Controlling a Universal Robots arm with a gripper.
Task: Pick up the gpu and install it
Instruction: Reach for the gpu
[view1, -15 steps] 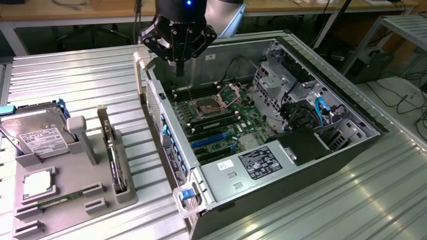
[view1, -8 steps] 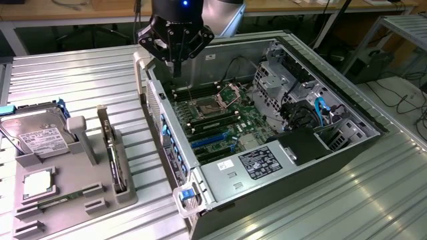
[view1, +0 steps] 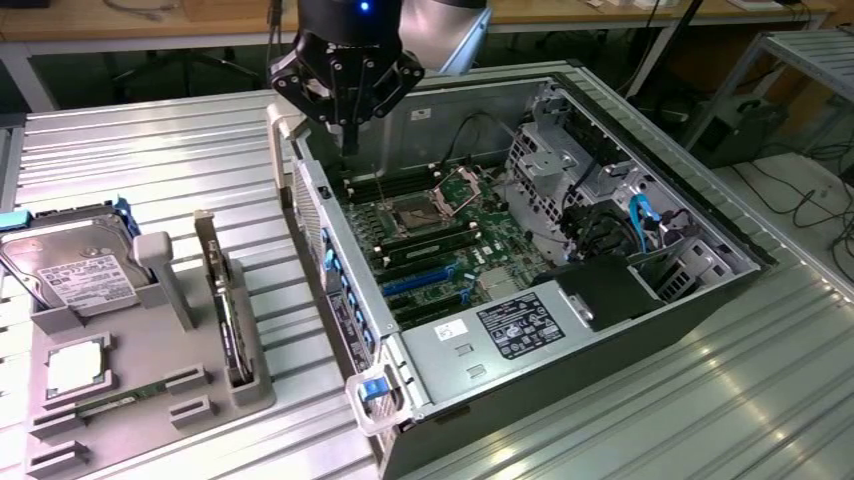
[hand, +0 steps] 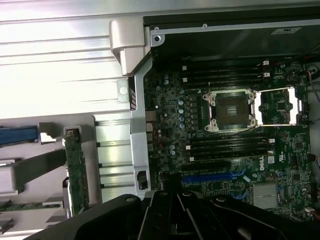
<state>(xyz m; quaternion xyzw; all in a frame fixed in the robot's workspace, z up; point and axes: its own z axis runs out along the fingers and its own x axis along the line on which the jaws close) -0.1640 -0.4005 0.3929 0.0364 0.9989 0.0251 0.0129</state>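
I read arm as coming straight down, gripper (view1: 350, 138) hanging over rear corner of open computer case (view1: 601, 400), above motherboard (view1: 454, 230) edge. Fingers pressed together, nothing pinched. Case lies on its side: motherboard inside, bare processor socket (hand: 231, 110), blue slots (view1: 420, 283). On exterior view's left, grey holder tray (view1: 147, 420) carries gpu (view1: 230, 320) standing on edge, well apart from gripper; hard drive (view1: 74, 265) upright beside it, processor chip (view1: 76, 368) flat.
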